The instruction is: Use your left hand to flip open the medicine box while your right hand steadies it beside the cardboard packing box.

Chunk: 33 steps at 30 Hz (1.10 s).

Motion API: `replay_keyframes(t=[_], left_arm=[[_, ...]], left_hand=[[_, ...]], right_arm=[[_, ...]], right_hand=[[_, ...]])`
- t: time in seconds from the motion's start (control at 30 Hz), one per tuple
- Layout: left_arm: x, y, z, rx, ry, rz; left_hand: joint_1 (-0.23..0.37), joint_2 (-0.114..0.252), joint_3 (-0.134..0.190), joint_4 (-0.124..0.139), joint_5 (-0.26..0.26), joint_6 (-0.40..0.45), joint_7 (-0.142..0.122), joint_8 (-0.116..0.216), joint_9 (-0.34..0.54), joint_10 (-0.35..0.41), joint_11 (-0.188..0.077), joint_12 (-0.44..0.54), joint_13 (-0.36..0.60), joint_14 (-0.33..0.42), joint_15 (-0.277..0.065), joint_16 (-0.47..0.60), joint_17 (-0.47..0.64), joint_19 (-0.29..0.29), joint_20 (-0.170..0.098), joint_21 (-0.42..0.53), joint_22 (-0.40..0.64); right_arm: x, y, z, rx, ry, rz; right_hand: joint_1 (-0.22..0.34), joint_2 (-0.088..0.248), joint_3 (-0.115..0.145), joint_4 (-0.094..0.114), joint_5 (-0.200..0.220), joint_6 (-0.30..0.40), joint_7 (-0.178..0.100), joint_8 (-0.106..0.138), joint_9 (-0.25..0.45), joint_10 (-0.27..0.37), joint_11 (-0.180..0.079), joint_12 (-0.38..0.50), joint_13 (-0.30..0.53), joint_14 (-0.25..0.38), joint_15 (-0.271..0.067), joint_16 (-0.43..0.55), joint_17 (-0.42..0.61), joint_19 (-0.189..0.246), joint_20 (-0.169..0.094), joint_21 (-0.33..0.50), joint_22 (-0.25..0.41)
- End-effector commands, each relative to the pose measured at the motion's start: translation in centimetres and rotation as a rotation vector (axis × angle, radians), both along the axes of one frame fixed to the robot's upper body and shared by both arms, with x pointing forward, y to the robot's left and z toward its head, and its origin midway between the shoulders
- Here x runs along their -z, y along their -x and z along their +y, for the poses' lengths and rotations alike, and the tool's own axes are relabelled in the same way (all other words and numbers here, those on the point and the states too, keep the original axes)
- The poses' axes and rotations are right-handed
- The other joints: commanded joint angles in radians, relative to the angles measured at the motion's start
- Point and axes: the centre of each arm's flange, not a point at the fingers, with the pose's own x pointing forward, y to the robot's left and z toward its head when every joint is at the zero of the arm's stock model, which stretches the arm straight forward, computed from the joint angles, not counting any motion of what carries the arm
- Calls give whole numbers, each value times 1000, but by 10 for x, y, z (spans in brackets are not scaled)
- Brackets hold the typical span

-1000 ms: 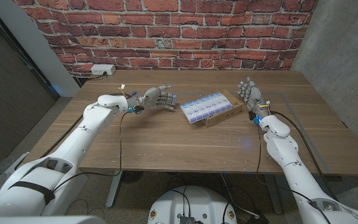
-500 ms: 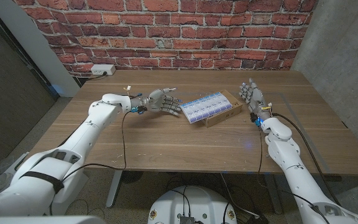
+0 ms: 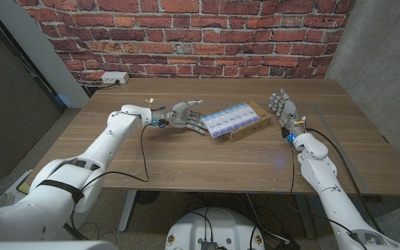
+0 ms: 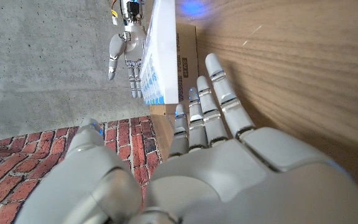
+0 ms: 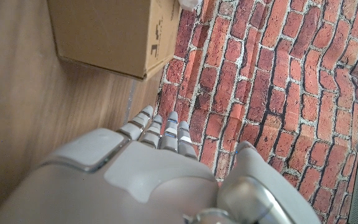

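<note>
The medicine box [image 3: 229,118], flat and white with blue print, lies along the top of the low cardboard packing box [image 3: 250,128] at the table's middle. My left hand [image 3: 185,116] holds nothing, and its spread fingers reach right up to the medicine box's left end; I cannot tell if they touch. In the left wrist view my left hand [image 4: 222,155] points at the medicine box [image 4: 165,56] and the cardboard box [image 4: 188,46]. My right hand [image 3: 281,109] stands open just right of the cardboard box, apart from it. In the right wrist view my right hand [image 5: 135,168] faces the cardboard box [image 5: 110,34].
The wooden table [image 3: 186,156] has bare room in front of the boxes and on both sides. A brick wall runs behind it, with a white power strip [image 3: 114,78] at the back left. A concrete wall stands on the right.
My left hand has moved a little to the right, from just left of the medicine box to its left end. My right hand has shifted only slightly.
</note>
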Motion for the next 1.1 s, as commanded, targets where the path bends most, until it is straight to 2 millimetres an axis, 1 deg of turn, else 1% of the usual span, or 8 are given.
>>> replay_keyframes(t=[0.03, 0.3, 0.43, 0.53, 0.57, 0.83, 1.03, 1.1], left_arm=[[5, -9, -24, 67, -23, 76], [2, -14, -38, 96, -67, 77], [1, -16, -43, 90, -87, 66], [1, -18, -46, 83, -103, 50], [0, -18, -48, 77, -112, 37], [-3, -20, -50, 46, -103, 13], [-1, -21, -46, -33, -30, 3], [0, -20, -44, -68, -4, -2]], left_hand=[[-3, -6, -7, 2, -1, 46, 64, 12, 5, 55, -3, 6, 0, 47, -3, 6, 1, 38, -2, -15, -1], [17, -12, -10, -6, 2, 91, 64, 18, 4, 101, -18, -1, -2, 102, -22, 4, -2, 104, -29, -24, 0], [72, -9, 4, -32, 5, 117, 64, 21, 4, 130, -28, -6, -3, 131, -49, -2, -3, 131, -49, -36, 0], [144, -2, 26, -59, 5, 155, 63, 26, 5, 169, -58, -11, -3, 174, -72, -8, -4, 172, -68, -48, 1], [173, -2, 34, -68, 3, 171, 63, 27, 5, 185, -65, -15, -3, 207, -99, -6, -4, 194, -85, -52, 1], [327, -3, 79, -86, 0, 269, 58, 40, 11, 302, -135, -25, -2, 341, -180, -17, -4, 316, -150, -66, 2], [459, 35, 144, -80, -9, 402, 3, 76, 28, 440, -215, -16, 0, 472, -245, -26, -6, 392, -190, -72, 5], [486, 47, 163, -78, -14, 445, -10, 89, 33, 480, -228, -14, 0, 521, -259, -26, -6, 411, -201, -70, 7]], right_arm=[[6, 3, -5, 4, -14, -1], [10, 3, -9, 10, -26, 2], [10, 3, -11, 12, -30, 2], [11, 2, -13, 14, -32, 3], [12, 1, -13, 14, -34, 4], [13, -2, -14, 13, -40, 10], [13, -5, -14, 14, -38, 14], [13, -5, -14, 15, -38, 15]], right_hand=[[13, -3, 1, -9, 0, 8, 0, 3, 2, 9, 5, 5, 3, 2, 5, 4, 5, 7, 7, 3, 3], [13, -3, 1, -10, 0, 8, 0, 3, 2, 9, 6, 6, 3, 3, 5, 5, 5, 7, 7, 3, 3], [13, -2, 0, -11, 0, 8, 1, 3, 2, 9, 5, 5, 3, 3, 6, 4, 5, 7, 7, 3, 3], [13, -2, 0, -11, 0, 9, 1, 3, 2, 9, 6, 6, 3, 3, 7, 5, 5, 8, 7, 4, 3], [13, -2, 0, -12, 0, 8, -1, 3, 2, 9, 5, 5, 3, 3, 5, 5, 5, 7, 6, 3, 3], [13, -2, -2, -12, -1, 8, 0, 3, 2, 10, 7, 6, 3, 3, 4, 5, 5, 7, 6, 3, 3], [13, -1, -2, -13, -1, 8, 0, 3, 3, 11, 8, 6, 3, 3, 4, 5, 5, 7, 6, 3, 3], [13, -1, -2, -13, 0, 9, 0, 3, 3, 12, 8, 7, 3, 3, 3, 4, 5, 7, 6, 3, 3]])
